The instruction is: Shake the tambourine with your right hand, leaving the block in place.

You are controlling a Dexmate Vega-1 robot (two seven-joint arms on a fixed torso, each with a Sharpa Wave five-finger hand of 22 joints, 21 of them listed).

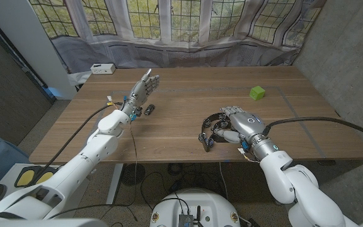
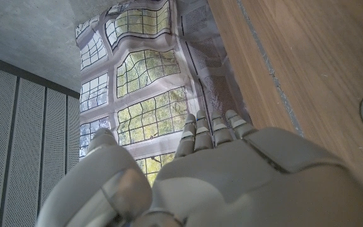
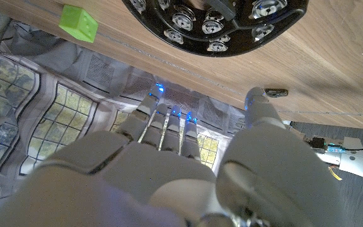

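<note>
My right hand (image 1: 244,125) hovers over the black round tambourine with metal jingles (image 1: 214,130), just right of the head view's centre. My fingers (image 1: 232,111) are stretched out and grasp nothing. So the shaking is not begun, I think; first I must grasp. The small green cube block (image 1: 257,93) stands in the upper right, well apart. My left hand (image 1: 142,90) is raised, released.

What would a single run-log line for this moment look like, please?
stage: reaching | right hand: open above tambourine, no grip | left hand: raised, open | green block: untouched, far side
</note>
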